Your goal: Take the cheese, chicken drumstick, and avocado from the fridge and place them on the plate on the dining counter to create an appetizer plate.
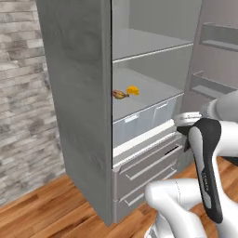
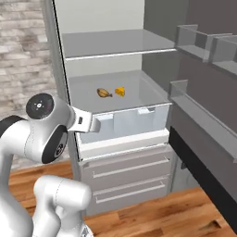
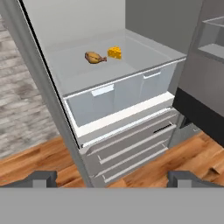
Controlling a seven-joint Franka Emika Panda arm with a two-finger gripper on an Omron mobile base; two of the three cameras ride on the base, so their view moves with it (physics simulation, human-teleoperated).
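Fridge (image 2: pixel 115 55), door standing open: chicken drumstick (image 2: pixel 104 93) and cheese (image 2: pixel 120 91) lying side by side on middle shelf (image 2: pixel 92 99), drawers (image 2: pixel 125 121) sitting below.

Yellow-orange cheese (image 3: pixel 115 52), golden-brown chicken drumstick (image 3: pixel 94 57), grey fridge (image 3: pixel 131 48) shelves.

The robot's arm (image 1: pixel 204 158) is built of smooth, glossy white rounded shells joined by dark sections. In the left base view, one long link carries a black, gently curved panel running down its length, with a faint line of small pale lettering on it that is too small to read. In the right base view, a joint ends in a round black cap (image 2: pixel 40 107) ringed with tiny pale dots and marked at its centre, and a dark band separates the white shells beneath it. A light grey flat piece with a small dark slot juts from that joint. The finger tips (image 3: pixel 41 178) are small, dark grey and blocky.
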